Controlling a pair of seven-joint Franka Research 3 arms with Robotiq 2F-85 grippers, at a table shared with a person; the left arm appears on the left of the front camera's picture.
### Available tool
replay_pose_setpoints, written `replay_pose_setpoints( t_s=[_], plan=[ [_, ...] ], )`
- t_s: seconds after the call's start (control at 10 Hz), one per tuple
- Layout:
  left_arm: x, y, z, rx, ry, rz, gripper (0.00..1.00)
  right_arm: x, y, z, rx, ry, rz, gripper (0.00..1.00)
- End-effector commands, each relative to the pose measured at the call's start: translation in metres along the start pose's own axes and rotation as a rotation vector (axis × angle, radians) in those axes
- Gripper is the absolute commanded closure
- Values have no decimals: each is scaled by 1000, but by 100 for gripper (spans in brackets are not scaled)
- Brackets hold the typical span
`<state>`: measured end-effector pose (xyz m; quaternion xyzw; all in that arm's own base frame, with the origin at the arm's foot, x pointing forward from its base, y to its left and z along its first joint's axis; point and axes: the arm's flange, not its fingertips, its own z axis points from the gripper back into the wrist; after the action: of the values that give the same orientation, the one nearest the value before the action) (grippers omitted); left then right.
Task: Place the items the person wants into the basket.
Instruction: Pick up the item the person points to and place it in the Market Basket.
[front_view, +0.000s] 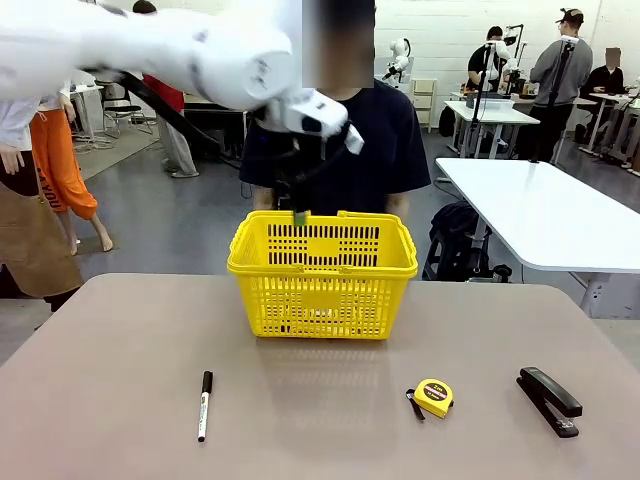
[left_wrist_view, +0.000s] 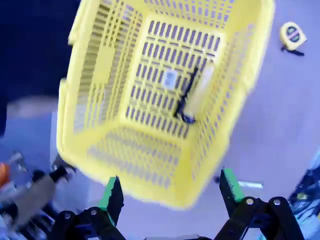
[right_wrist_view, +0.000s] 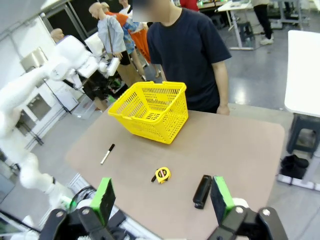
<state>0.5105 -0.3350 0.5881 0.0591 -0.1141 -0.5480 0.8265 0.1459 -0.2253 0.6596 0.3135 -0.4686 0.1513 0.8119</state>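
Right claw (right_wrist_view: 162, 200): jaws wide apart, nothing between the green pads, held high above the near edge of the table (front_view: 320, 430). Directly ahead of it on the table lies the stapler (front_view: 549, 400), flat, on the robot's right side, with the tape measure (front_view: 433, 397) near it toward the middle and the white marker (front_view: 204, 405) well apart on the left. Farther out stands the basket (front_view: 322, 275), upright, at the far middle of the table. The left wrist view looks down into it: a thin black pen (left_wrist_view: 187, 95) and a pale yellow body, read as the utility knife (left_wrist_view: 201, 90), lie side by side on the basket floor; blur prevents finer detail. Left claw (left_wrist_view: 170, 195): jaws spread, empty, positioned above the basket near its far rim. The person (front_view: 340, 150) stands just behind the basket at the far side. Assessment: two items are delivered; the stapler remains outside, so the step in hand is the changeover to it. Next move, as judged: lower the right claw onto the stapler, set the jaws across its narrow width near mid-length, close, lift level, and carry it clear over the basket rim before release
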Motion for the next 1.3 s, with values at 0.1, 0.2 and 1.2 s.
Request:
replay_pose_setpoints(
  t_s=[0.1, 0.2, 1.2],
  plan=[
    [-164, -74, 47, 10, -72, 166, 0, -1, 1, -2, 23, -11, 10, 0],
    [-204, -86, 60, 27, -108, 192, 0, -1, 1, -2, 23, -11, 10, 0],
    [-306, -118, 48, -30, -123, 387, 0, -1, 1, -2, 23, -11, 10, 0]
  ],
)
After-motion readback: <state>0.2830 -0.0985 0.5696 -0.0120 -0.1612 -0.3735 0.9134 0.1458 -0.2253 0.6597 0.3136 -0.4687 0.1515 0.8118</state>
